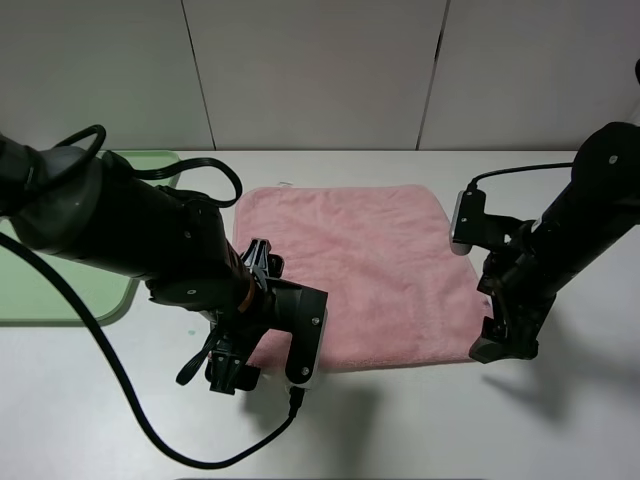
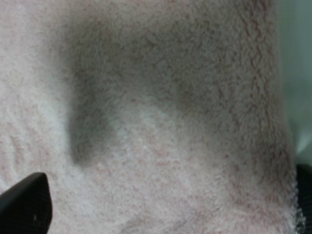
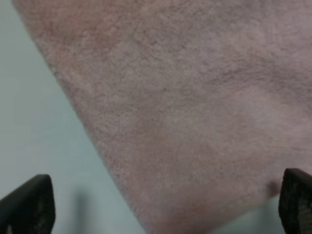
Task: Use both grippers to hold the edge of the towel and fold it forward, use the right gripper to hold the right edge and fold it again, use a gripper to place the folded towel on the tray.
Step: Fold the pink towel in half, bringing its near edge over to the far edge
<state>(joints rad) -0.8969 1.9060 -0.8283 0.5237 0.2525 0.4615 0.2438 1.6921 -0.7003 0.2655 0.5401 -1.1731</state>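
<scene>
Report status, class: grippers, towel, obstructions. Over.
Left gripper, right gripper open at near corners. Towel flat, unfolded. Left arm overhangs tray.

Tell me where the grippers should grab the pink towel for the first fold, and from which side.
Pinch the towel along its near edge, at both corners: left gripper at the near-left, right gripper at the near-right. Come down from above on the near side, likely slipping one finger under. It lies flat and spread, so only the edge offers a lip.
</scene>
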